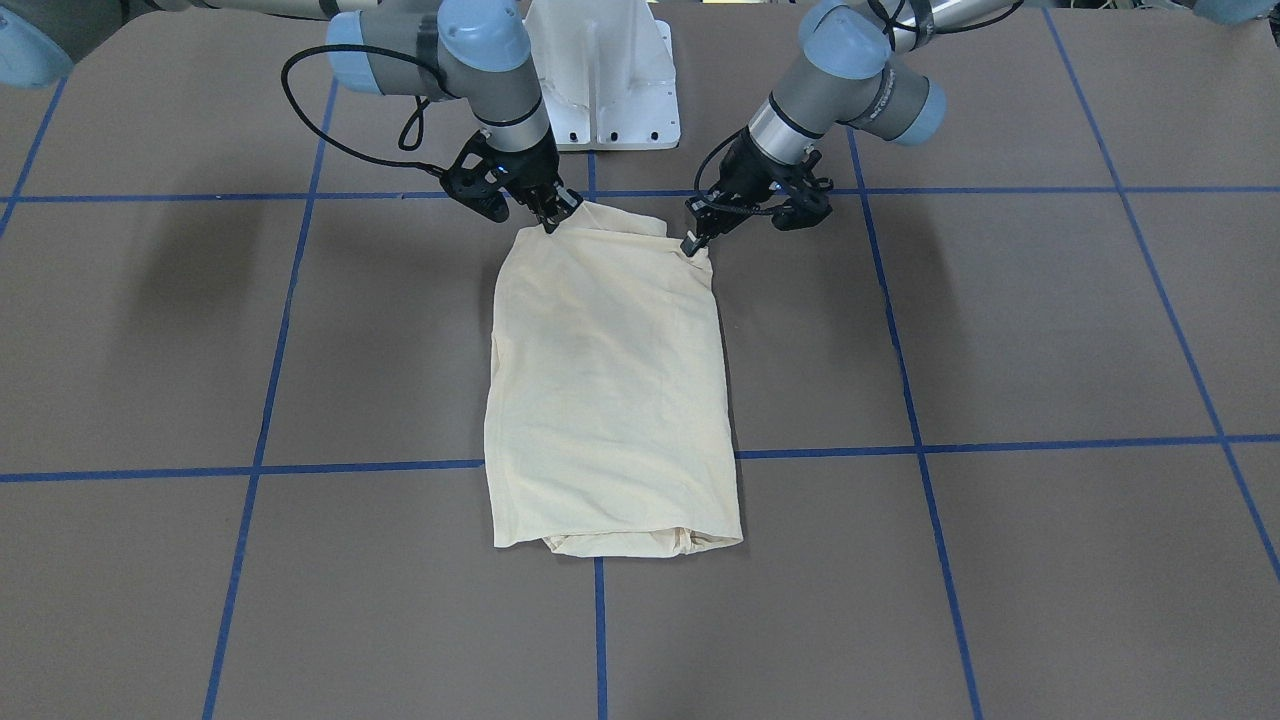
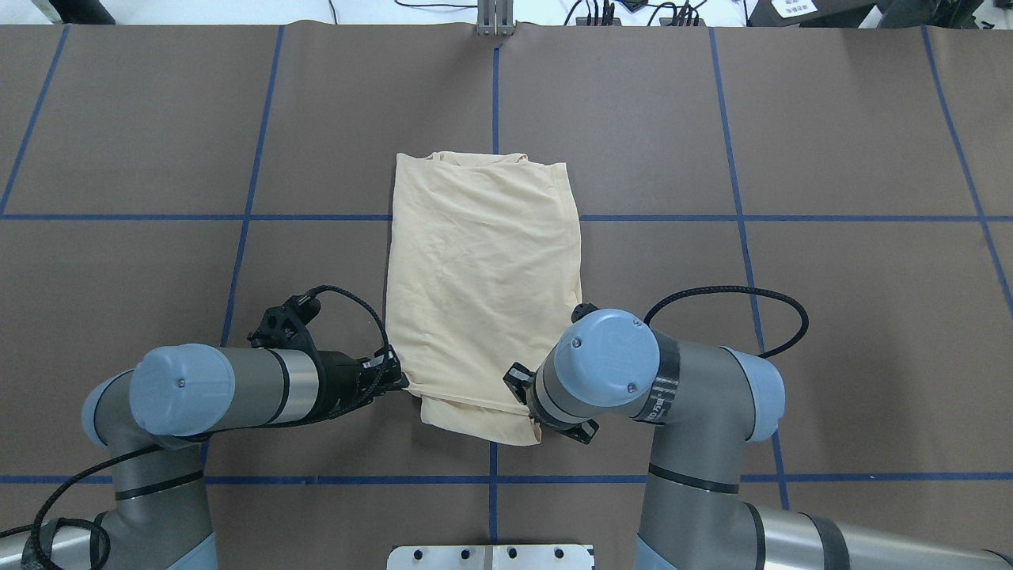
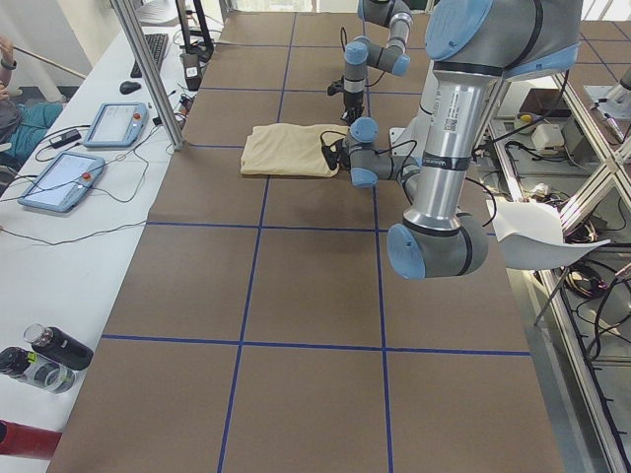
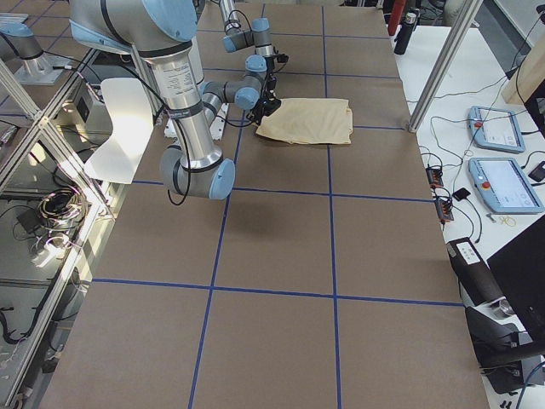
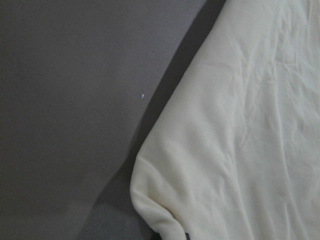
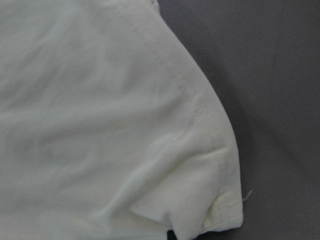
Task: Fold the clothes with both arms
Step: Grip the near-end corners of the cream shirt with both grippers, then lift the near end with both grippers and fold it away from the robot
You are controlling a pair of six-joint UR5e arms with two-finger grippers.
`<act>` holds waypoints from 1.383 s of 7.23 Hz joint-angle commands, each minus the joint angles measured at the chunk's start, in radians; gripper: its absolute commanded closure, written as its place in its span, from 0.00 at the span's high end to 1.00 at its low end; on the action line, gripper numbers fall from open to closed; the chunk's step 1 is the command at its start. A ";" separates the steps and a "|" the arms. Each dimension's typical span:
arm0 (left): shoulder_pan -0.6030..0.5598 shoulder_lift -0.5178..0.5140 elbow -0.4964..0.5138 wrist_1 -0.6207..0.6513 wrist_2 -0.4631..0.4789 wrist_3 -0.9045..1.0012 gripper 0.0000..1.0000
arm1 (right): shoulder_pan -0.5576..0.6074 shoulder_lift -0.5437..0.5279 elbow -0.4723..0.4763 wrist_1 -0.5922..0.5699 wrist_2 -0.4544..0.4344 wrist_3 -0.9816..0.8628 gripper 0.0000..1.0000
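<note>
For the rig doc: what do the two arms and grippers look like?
The left arm and right arm: grey metallic tubes, light-blue joint caps, black wrist bands. Black braided cable outside each. The left gripper and right gripper: black, two-finger.

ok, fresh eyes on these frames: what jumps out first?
The pale cream-yellow thin-fabric shirt, folded into a long rectangle, lies at the middle of the brown table gridded with blue tape. The black two-finger left hand and right hand each pinch a corner of its robot-side edge.
</note>
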 commanded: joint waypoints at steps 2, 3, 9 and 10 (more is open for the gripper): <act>0.131 0.037 -0.092 0.013 -0.009 -0.002 0.00 | -0.029 -0.018 0.032 0.000 0.062 0.000 0.00; 0.138 0.039 -0.110 0.013 -0.010 -0.004 0.00 | -0.029 -0.019 0.040 0.000 0.071 0.000 0.00; -0.073 -0.065 -0.123 0.179 -0.041 -0.024 0.00 | 0.223 0.004 0.032 0.002 0.125 -0.257 0.00; -0.157 -0.120 -0.115 0.268 -0.117 -0.017 0.00 | 0.245 0.008 0.032 0.002 0.124 -0.273 0.00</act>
